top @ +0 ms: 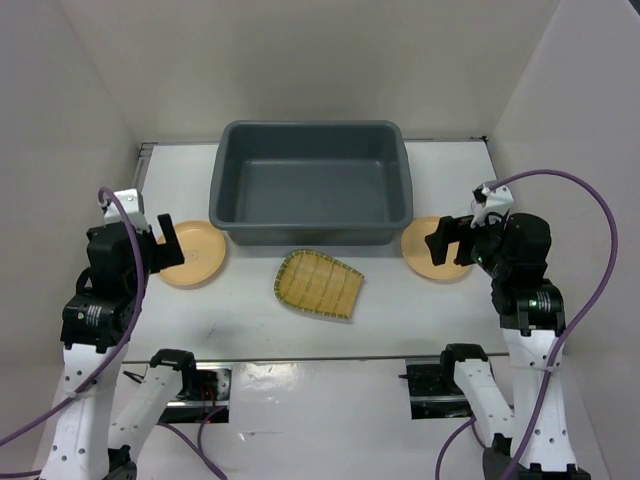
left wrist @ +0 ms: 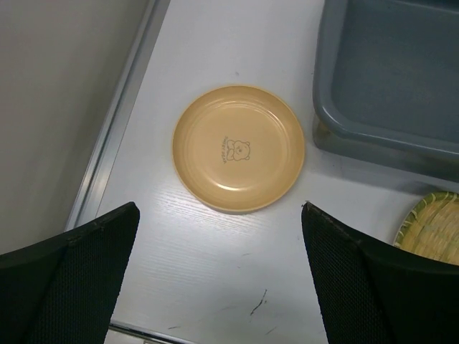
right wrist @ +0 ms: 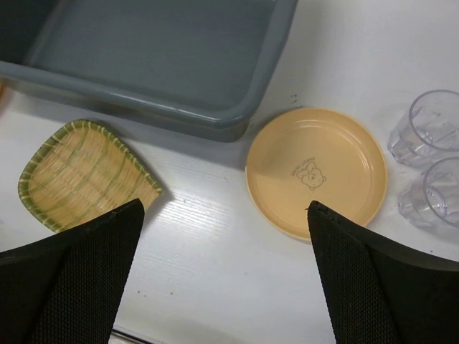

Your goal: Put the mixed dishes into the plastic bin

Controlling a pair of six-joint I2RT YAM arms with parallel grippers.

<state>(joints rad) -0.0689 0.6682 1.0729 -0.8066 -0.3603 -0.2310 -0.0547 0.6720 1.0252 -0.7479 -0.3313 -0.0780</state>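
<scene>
I'm logging: bin [top: 310, 128] | left plate [top: 192, 252], right plate [right wrist: 315, 172] flanking it | tray [top: 318, 284] fronting it | clear cups [right wrist: 430, 165] crowding bin's right, past the right plate | left gripper [left wrist: 219, 208], right gripper [right wrist: 224, 206] spreading fingers, empty

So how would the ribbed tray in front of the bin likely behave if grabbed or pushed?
The tray probably stays stiff: its raised rim keeps its shape. It looks thin, so likely light, and may slide on the smooth white table when pushed. Lying flat, it shouldn't roll.

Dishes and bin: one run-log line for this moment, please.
bin empty | left plate, right plate, tray on table | left gripper open | right gripper open
</scene>
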